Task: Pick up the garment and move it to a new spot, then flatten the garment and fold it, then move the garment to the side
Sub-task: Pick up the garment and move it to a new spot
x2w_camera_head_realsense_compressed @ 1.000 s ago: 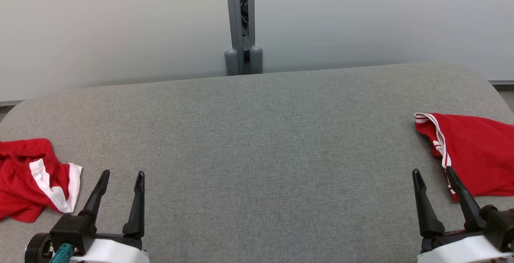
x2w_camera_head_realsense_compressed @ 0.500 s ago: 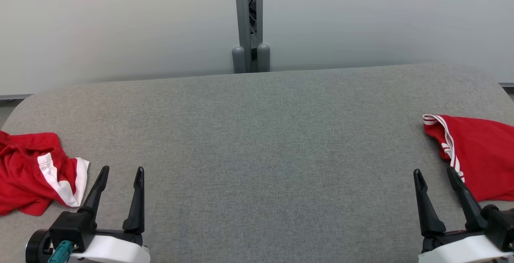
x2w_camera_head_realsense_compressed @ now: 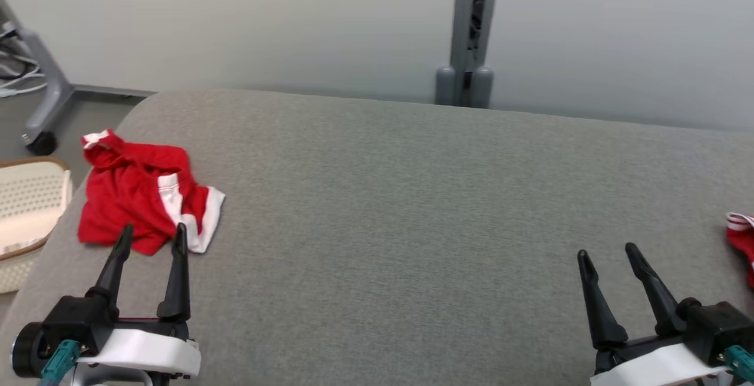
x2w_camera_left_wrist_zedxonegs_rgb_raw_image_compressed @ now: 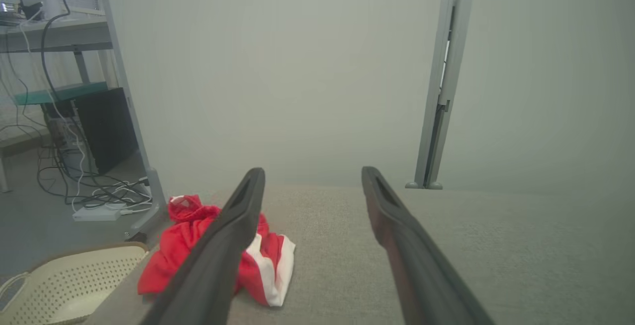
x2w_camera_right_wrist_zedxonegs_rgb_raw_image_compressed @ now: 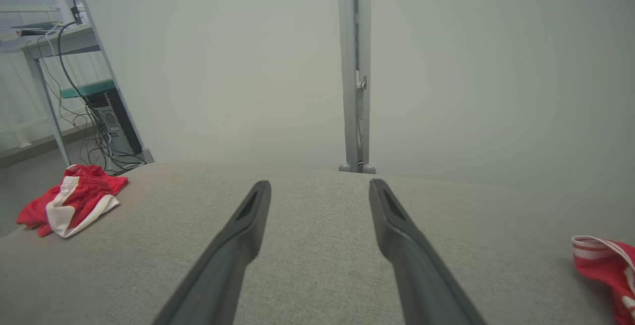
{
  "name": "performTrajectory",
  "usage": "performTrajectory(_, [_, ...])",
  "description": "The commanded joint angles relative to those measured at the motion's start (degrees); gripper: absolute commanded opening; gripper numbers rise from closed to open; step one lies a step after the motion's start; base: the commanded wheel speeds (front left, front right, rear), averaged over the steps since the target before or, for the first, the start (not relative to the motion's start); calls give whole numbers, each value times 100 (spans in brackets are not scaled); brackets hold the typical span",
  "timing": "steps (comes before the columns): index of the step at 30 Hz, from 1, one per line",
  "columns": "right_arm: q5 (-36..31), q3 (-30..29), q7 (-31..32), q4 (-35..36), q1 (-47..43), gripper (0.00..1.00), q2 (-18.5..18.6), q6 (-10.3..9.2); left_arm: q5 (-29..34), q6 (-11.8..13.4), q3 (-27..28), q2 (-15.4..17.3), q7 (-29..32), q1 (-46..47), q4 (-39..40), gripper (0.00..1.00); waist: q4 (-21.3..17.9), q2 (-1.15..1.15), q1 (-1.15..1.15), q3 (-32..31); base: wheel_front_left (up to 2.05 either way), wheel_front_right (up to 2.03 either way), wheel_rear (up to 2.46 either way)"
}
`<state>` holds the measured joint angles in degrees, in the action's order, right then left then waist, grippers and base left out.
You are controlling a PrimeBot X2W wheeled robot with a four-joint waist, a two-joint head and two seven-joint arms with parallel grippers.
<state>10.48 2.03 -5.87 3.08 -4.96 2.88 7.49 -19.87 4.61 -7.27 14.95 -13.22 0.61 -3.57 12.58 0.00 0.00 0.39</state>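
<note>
A crumpled red garment (x2w_camera_head_realsense_compressed: pixel 141 197) with a white stripe lies near the left end of the grey padded table (x2w_camera_head_realsense_compressed: pixel 383 197). My left gripper (x2w_camera_head_realsense_compressed: pixel 153 230) hovers open just in front of it, empty, its fingertips over the cloth's near edge. In the left wrist view the garment (x2w_camera_left_wrist_zedxonegs_rgb_raw_image_compressed: pixel 168 260) lies ahead and to the left of the open left gripper (x2w_camera_left_wrist_zedxonegs_rgb_raw_image_compressed: pixel 312 171). My right gripper (x2w_camera_head_realsense_compressed: pixel 607 251) stands open and empty at the lower right. The right wrist view has the right gripper (x2w_camera_right_wrist_zedxonegs_rgb_raw_image_compressed: pixel 320 183) over bare table and the garment (x2w_camera_right_wrist_zedxonegs_rgb_raw_image_compressed: pixel 69 206) far to the left.
A second red garment (x2w_camera_head_realsense_compressed: pixel 743 244) with white trim pokes in at the right edge, also in the right wrist view (x2w_camera_right_wrist_zedxonegs_rgb_raw_image_compressed: pixel 605 265). A cream perforated basket (x2w_camera_head_realsense_compressed: pixel 23 209) sits beside the table's left end. A grey post (x2w_camera_head_realsense_compressed: pixel 468 32) stands behind the table, a wheeled stand (x2w_camera_head_realsense_compressed: pixel 35 97) at far left.
The head camera has turned to the left, so the whole picture has shifted right. The left garment now shows in full and the basket has come into view. Both grippers stay open.
</note>
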Motion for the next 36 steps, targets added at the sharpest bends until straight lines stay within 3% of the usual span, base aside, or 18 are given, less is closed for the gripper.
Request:
performTrajectory(1, [9, 72, 9, 1, 115, 100, 19, 0, -38, 48, 75, 42, -33, 75, -2, 100, 537, 0, 0, 22, 0, 0, 0])
performTrajectory(7, [77, 307, -24, -122, 235, 100, 26, 0, -91, 102, 213, 115, -74, -9, 11, 100, 1162, 0, 0, 49, 0, 0, 0])
performTrajectory(12, [111, 397, -58, -193, 321, 100, 48, 0, -131, 148, 270, 97, -96, -80, 30, 100, 1401, 0, 0, 92, 0, 0, 0])
performTrajectory(27, [179, 442, -145, -325, 359, 100, 44, 0, -141, 198, 268, 117, -130, 36, 43, 100, 1407, 0, 0, 91, 0, 0, 0])
performTrajectory(36, [146, 483, -54, -230, 471, 100, 92, 0, 129, 236, 387, 495, 85, 1207, 691, 100, 1169, 0, 0, 246, 0, 0, 0])
